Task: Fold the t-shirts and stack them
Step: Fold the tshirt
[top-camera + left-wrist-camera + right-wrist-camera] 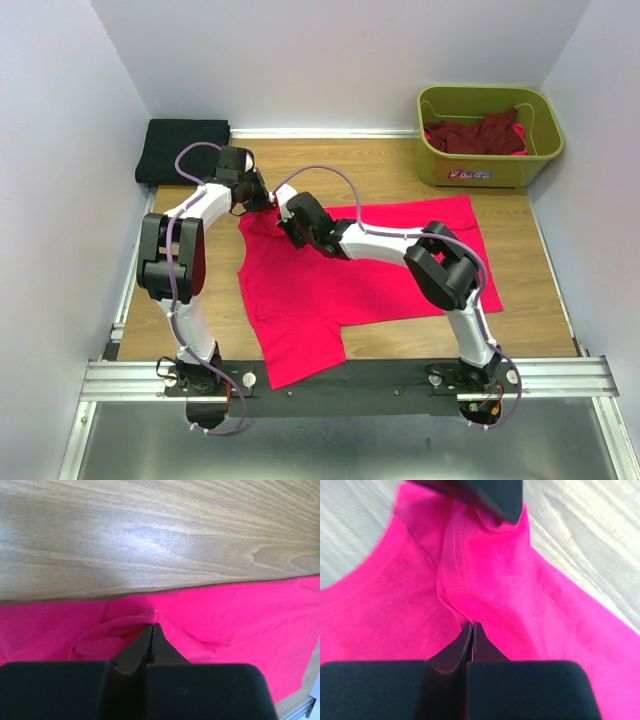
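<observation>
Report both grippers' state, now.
Left gripper: closed, pinching a fold of the pink-red t-shirt.
Right gripper: closed, pinching the same shirt.

Label (pixel 470 174) on the olive tub (pixel 522 166) is too tiny to read; right arm (pixel 375 243) hides part of the pink t-shirt (pixel 320 300).

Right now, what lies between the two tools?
Only a bunched ridge of the pink t-shirt, pinched by left tool and right tool; the right wrist view shows it.

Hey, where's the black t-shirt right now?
In the top view, the black t-shirt lies folded at the table's far left corner, just beyond the left gripper and apart from the pink t-shirt.
</observation>
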Available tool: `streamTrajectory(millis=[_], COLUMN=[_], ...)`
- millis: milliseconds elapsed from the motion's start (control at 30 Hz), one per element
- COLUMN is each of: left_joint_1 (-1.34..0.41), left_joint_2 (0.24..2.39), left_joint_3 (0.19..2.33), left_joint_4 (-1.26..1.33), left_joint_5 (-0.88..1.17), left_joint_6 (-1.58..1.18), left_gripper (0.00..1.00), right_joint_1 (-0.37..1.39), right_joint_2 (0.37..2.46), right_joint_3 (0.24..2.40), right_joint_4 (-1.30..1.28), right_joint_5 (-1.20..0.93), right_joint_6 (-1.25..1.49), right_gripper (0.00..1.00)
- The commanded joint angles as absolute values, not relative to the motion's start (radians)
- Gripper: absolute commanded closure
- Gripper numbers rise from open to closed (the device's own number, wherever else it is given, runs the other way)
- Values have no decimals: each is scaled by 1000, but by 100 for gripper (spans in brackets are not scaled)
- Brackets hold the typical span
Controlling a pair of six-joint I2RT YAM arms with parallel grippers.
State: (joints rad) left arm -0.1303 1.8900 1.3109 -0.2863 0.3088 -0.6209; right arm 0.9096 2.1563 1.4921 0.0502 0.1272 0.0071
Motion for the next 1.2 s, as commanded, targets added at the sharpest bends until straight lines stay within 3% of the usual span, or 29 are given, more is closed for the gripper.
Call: streamTrajectory(millis=[0, 800, 1167], left_joint_1=[-123, -123, -123], left_joint_2=[1795, 1364, 1330], left_joint_3=[1278, 916, 827], left_joint_4=[-324, -426, -433], left_joint_5=[292, 271, 259], left_joint_6=[-601, -641, -638], left_gripper=[100, 100, 100], right_joint_1=[916, 914, 914], right_joint_2=[2066, 1927, 1907], right_joint_3=[1467, 1393, 1405], right_joint_4=[3, -253, -379], right_joint_5=[54, -126, -164], right_joint_6=[-37, -141, -192], right_gripper=[96, 99, 99])
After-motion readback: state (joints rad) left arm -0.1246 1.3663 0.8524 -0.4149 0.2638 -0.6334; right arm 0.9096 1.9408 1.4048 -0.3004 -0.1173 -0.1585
